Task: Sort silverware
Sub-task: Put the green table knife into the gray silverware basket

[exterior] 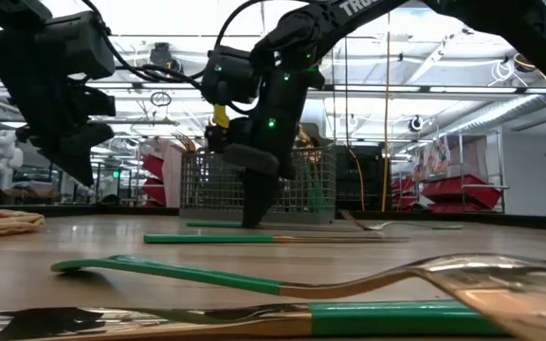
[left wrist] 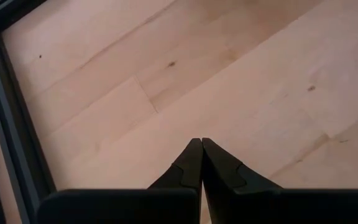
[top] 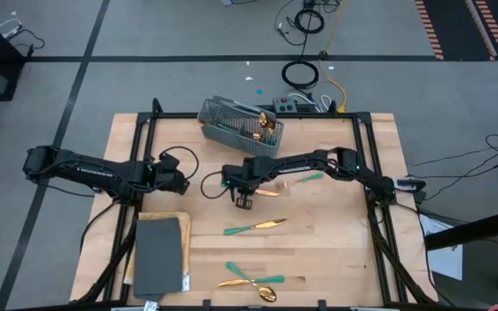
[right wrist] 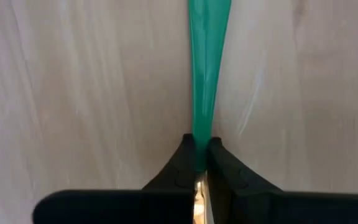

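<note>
Pale butcher-block table (top: 335,259) is filling the high view, black framing around it, grey floor and cables beyond. At centre, the right gripper (right wrist: 201,163) is pinching a teal-handled piece of silverware (right wrist: 207,74) lying flat on the wood, its fingers closed tight on the slim handle with a glint of gold showing between them; which kind of utensil it is I cannot tell. That grip is sitting right at the fingertips on a narrow, smooth stem, so my worry is the piece swivelling or slipping out as it is lifting, or the tips scraping the board.

Working outward: another piece (top: 256,227) is lying just nearer the front edge, and a crossed pair (top: 251,281) is resting close to that edge, one overlapping the other, which is likely making a clean single pick awkward. More gold heads are poking out of the wire-mesh basket (top: 232,130) at the back, sitting at an angle. A grey pad (top: 158,256) is lying at front left.

The left gripper (left wrist: 201,163) is hovering over bare wood at the left side, fingers pressed together, holding nothing.

Writing: white letters "TRO" on an arm in the low view, and white lettering on both arms in the high view.
</note>
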